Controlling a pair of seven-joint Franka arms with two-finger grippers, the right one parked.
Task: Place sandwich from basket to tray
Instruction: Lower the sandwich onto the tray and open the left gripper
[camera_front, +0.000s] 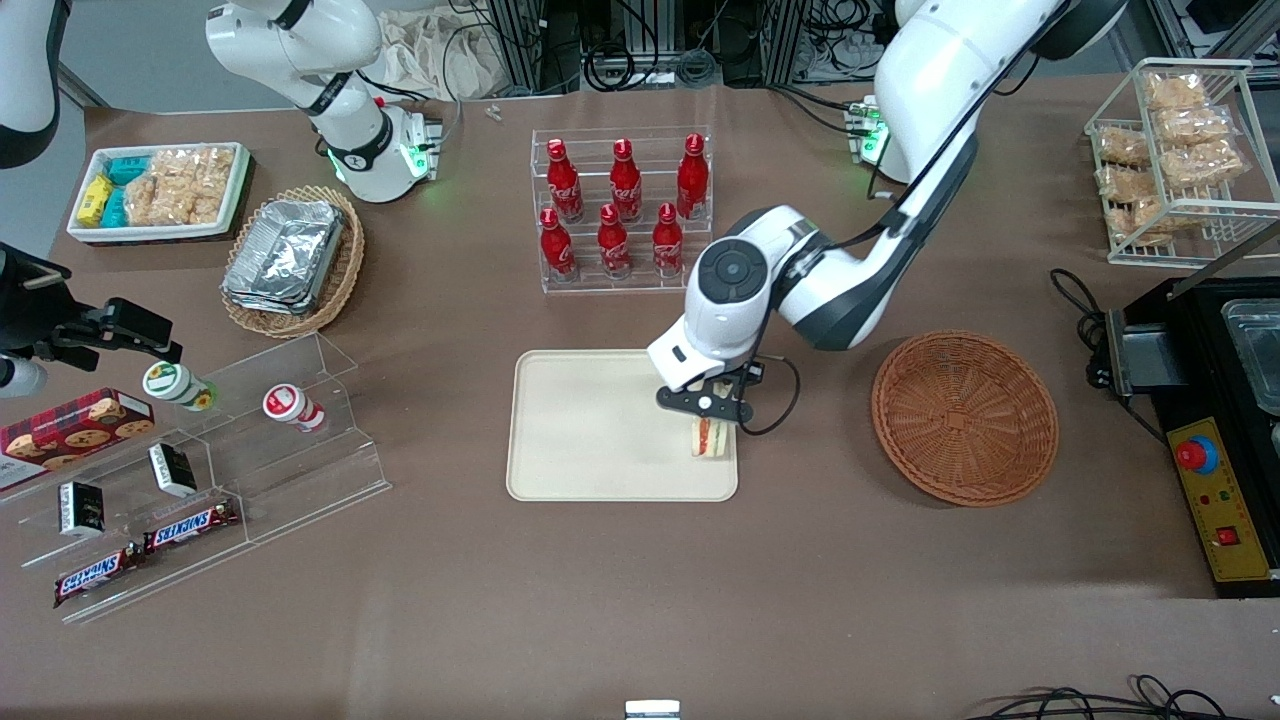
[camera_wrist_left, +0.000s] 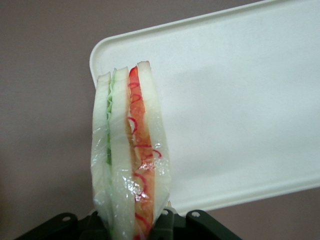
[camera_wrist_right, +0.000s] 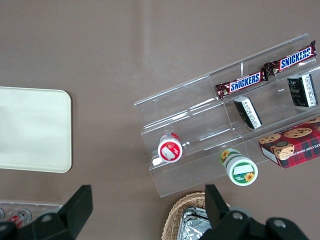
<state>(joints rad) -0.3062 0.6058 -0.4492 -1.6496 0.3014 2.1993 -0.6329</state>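
Note:
The sandwich, a wrapped wedge of pale bread with red and green layers, hangs over the corner of the beige tray nearest the basket. My left gripper is shut on the sandwich; its dark fingers press both sides of the wrapped wedge. Past the wedge, the wrist view shows the tray just below. The reddish-brown wicker basket stands empty beside the tray, toward the working arm's end of the table.
A clear rack of red bottles stands farther from the front camera than the tray. An acrylic shelf with snacks and a tan basket of foil trays lie toward the parked arm's end. A black machine sits beside the wicker basket.

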